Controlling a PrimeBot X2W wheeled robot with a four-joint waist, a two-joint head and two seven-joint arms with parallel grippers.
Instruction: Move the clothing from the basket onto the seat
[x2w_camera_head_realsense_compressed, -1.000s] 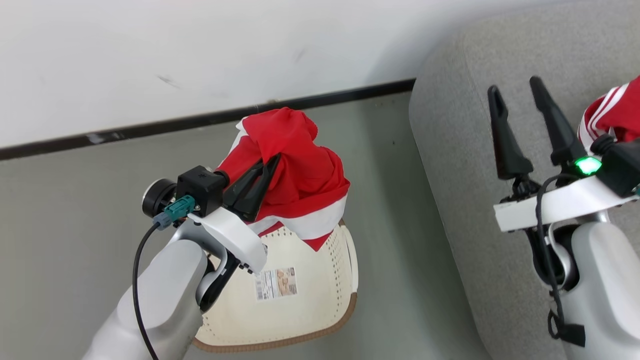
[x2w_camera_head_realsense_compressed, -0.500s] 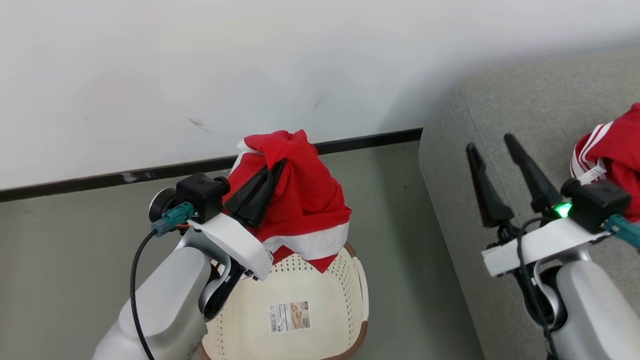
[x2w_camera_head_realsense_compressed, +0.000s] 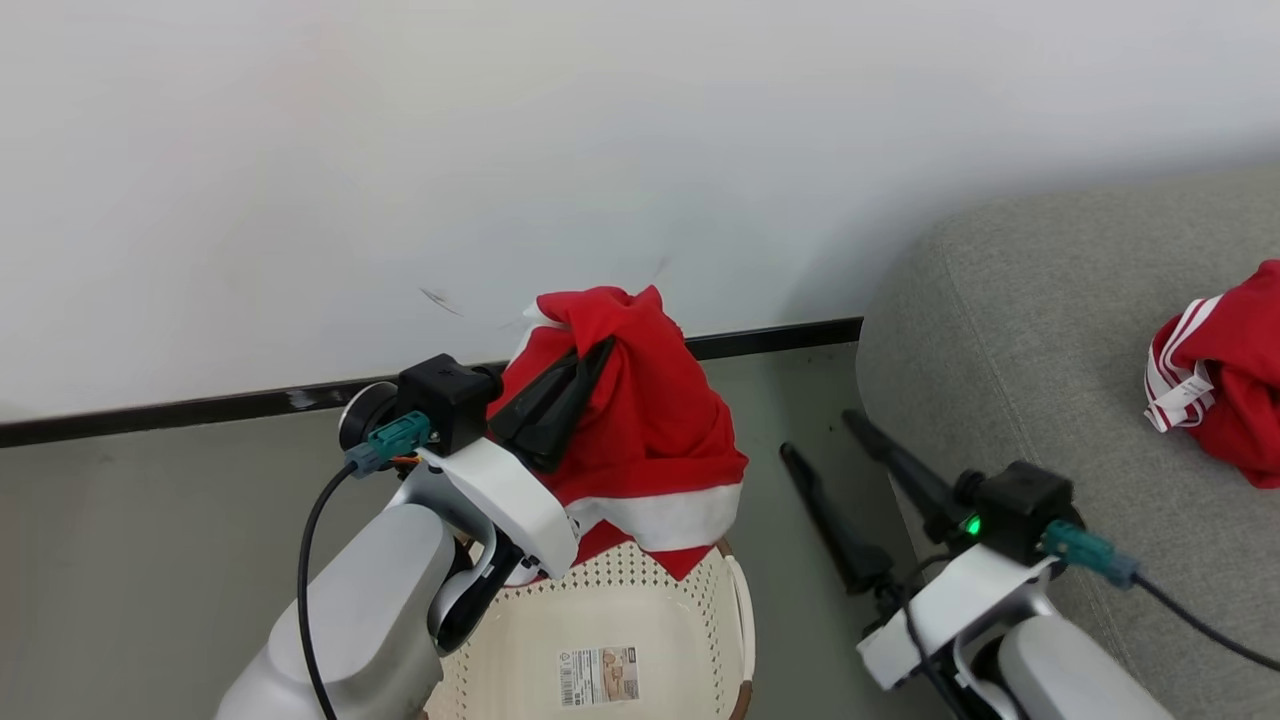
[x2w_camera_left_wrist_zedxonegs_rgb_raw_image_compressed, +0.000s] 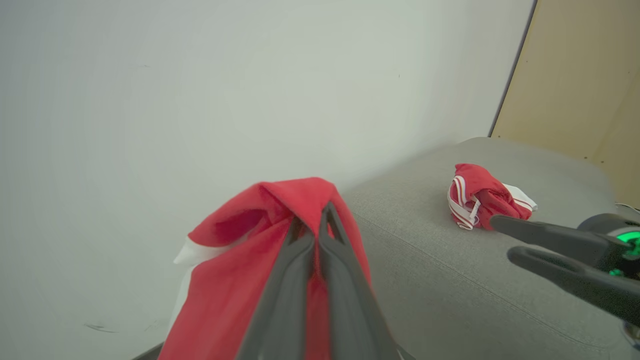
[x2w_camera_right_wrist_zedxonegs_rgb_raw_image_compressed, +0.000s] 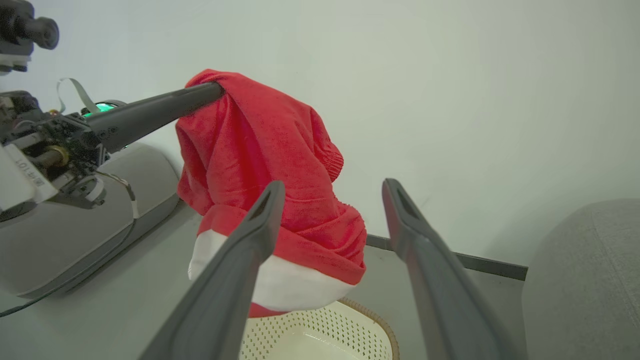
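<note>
Between the closed fingers of the left gripper (x2w_camera_head_realsense_compressed: 603, 350), a fold of a red garment (x2w_camera_head_realsense_compressed: 650, 430) is being pinched. The two dark fingers are being pressed together on the cloth, and only a narrow gap with red cloth in it is being shown in the left wrist view. The red garment is being held up in the air above the basket (x2w_camera_head_realsense_compressed: 690, 600), with its white-trimmed hem being left to hang just over the far rim. Whether the lowest red corner is touching that rim cannot be told. The basket is being shown standing on the grey floor (x2w_camera_head_realsense_compressed: 150, 520), with cream perforated walls, a brown rim and a printed label (x2w_camera_head_realsense_compressed: 600, 675) on its bottom.

Further to the right, the right gripper (x2w_camera_head_realsense_compressed: 818, 433) is being held spread wide, with nothing between its fingers. It is being pointed up toward the wall (x2w_camera_head_realsense_compressed: 500, 150) and is hovering over the strip of floor between the basket and the seat (x2w_camera_head_realsense_compressed: 1010, 330). In the right wrist view, the hanging garment is being partly covered by that gripper's left finger.

On the grey seat, well apart from both grippers, a second garment (x2w_camera_head_realsense_compressed: 1225, 380) is being shown lying bunched up, red with white stripes and a small white tag. Behind it all, the foot of the pale wall is being edged by a black skirting strip (x2w_camera_head_realsense_compressed: 200, 405).
</note>
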